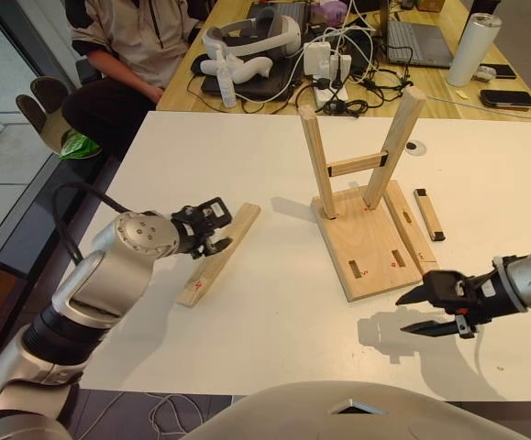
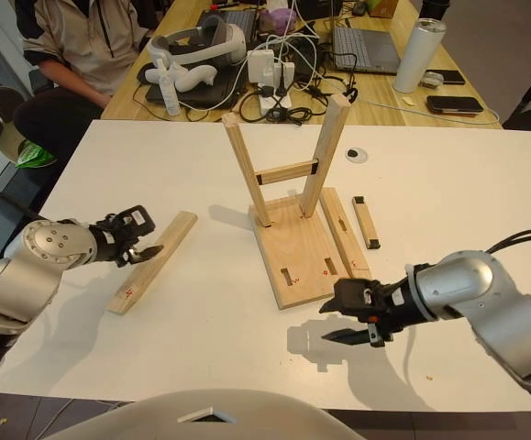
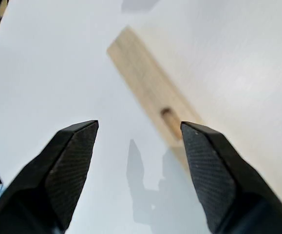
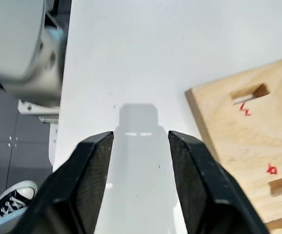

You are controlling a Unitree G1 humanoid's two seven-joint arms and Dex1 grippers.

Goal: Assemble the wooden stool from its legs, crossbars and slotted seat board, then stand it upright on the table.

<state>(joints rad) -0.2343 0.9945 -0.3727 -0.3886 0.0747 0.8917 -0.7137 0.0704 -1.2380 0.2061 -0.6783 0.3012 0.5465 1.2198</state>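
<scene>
The slotted seat board (image 1: 370,252) lies flat mid-table (image 1: 247,165) with two legs (image 1: 315,160) standing in it, joined by a crossbar (image 1: 357,165). The left end effector (image 1: 221,231), fingers apart, is over a loose leg (image 1: 212,261) lying well to the board's left. The right end effector (image 1: 403,313), fingers also apart, hangs empty just beside the board's near corner.

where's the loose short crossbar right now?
Left eye view: the short crossbar lies flat on the robot's right, beside the leg lying along the seat board, beyond the right tool.

Free lane: I see bare counter (image 1: 283,284) between loose leg (image 1: 219,254) and seat board (image 1: 370,257).
Obstacle: upright legs (image 1: 317,160) with crossbar (image 1: 357,165) on the board's far end.
</scene>
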